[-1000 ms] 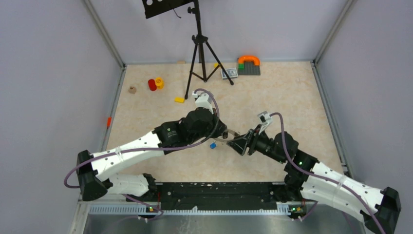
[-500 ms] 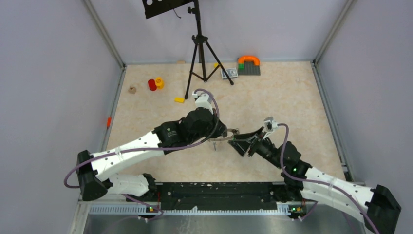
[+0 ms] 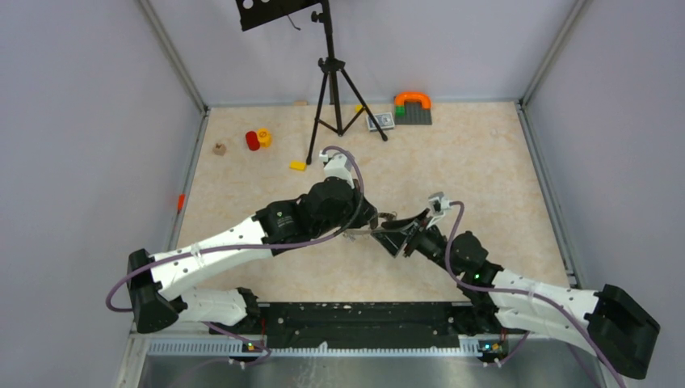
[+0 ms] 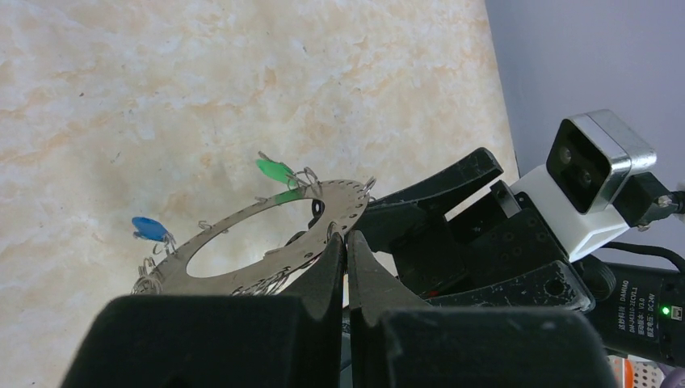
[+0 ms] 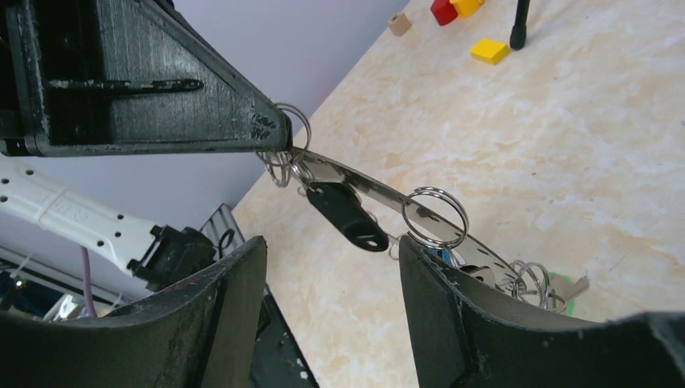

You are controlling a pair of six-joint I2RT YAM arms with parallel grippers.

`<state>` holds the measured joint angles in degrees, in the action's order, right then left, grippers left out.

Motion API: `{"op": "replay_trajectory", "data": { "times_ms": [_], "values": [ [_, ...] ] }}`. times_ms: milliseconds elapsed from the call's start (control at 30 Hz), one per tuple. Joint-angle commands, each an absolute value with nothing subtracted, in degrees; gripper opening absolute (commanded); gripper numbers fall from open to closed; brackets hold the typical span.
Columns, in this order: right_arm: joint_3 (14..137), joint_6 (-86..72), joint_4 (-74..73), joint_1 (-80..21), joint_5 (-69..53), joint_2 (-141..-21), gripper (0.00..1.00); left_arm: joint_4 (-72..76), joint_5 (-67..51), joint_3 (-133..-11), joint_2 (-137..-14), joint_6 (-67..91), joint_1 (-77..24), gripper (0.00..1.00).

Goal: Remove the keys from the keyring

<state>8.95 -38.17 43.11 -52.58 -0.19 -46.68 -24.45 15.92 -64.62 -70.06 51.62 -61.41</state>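
I read the keyring (image 4: 343, 202) as a flat grey metal ring with a large central hole. It is raised off the counter (image 4: 161, 97) and tilted, with one edge clamped in the closed left pincer (image 4: 347, 242). Small wire split rings (image 5: 436, 217) line its rim. A green-tagged key (image 4: 275, 171) and a blue-tagged key (image 4: 148, 228) stick out from the rim; a black-headed key (image 5: 347, 214) dangles beneath the ring.

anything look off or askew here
Nothing spilled or damaged. The keyring hangs tilted above the table, pinched at its rim by the shut left end effector, keys dangling; the open right end effector straddles its other side.
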Motion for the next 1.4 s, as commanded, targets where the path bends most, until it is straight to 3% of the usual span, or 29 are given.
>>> {"op": "replay_trajectory", "data": {
  "times_ms": [0,367,700,800,900,967,1067,1367],
  "values": [
    [8.3,-36.6,49.1,-52.2,3.4,-47.0,0.62,-21.1,15.3,-67.4,-69.8,52.6,-61.2,0.0],
    [8.4,-35.5,61.3,-52.2,3.3,-57.3,0.58,-20.6,14.6,-67.4,-70.4,53.6,-61.1,0.0],
    [7.2,-35.6,72.4,-52.2,0.4,-62.0,0.43,-20.4,14.6,-66.6,-70.2,54.1,-61.1,0.0],
    [6.7,-36.2,75.8,-52.1,-1.3,-63.2,0.32,-20.3,14.6,-66.5,-70.1,54.3,-61.1,0.0],
    [6.8,-37.0,75.6,-52.2,-2.2,-63.4,0.1,-20.3,14.8,-66.4,-70.1,54.4,-61.1,0.0],
    [7.0,-37.9,73.1,-52.1,-2.4,-62.5,0.0,-20.3,15.1,-66.3,-69.8,54.4,-61.1,0.0],
    [8.1,-38.4,64.4,-52.1,-3.0,-58.4,0.0,-20.3,15.9,-65.6,-69.2,54.7,-61.0,0.0],
    [23.6,-32.6,17.1,-52.2,-0.2,-39.3,0.0,-16.1,15.1,-61.0,-65.0,54.4,-60.1,0.01]
  ]
}}
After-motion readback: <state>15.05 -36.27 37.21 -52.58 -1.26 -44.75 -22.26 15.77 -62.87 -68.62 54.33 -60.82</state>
